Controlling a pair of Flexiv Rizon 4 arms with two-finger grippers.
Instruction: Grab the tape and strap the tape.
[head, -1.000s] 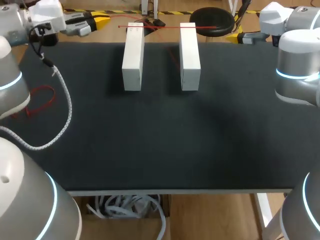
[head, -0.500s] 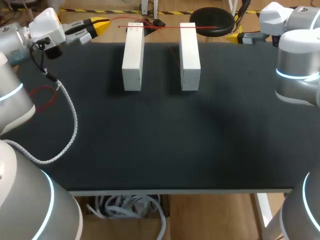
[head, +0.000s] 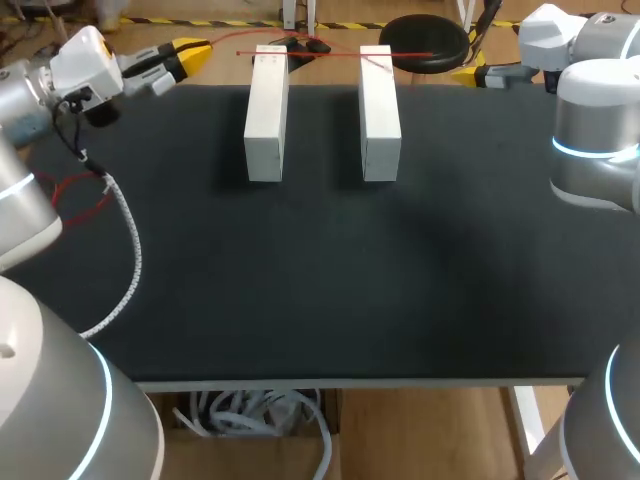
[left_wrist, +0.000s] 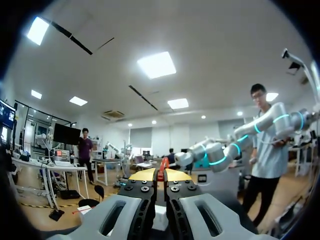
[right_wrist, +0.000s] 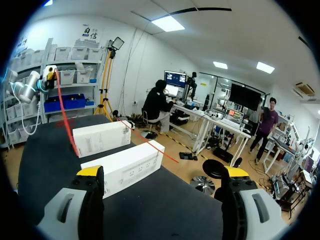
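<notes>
My left gripper (head: 190, 47) hangs past the table's (head: 320, 280) far edge, near its left corner. Its yellow tips are pressed together on a sliver of red, which I take to be one end of the red tape (head: 330, 54). The right wrist view supports this, since a red line runs from that gripper down toward the blocks. The tape curves loosely from my left gripper toward the two white blocks (head: 266, 110), which stand side by side and apart on the table. My right gripper (head: 468, 72) waits beyond the far edge on the other side, with its fingers spread wide and nothing between them. The step in hand, as I judge it, is to secure the tape's free end and draw the strap tight over both blocks. To do it well, I keep the left grip firm and level with the block tops, so the line neither sags nor drags a block over. I bring the right fingers to straddle the tape squarely before closing. The strand is thin, and a skewed approach would likely miss it.
</notes>
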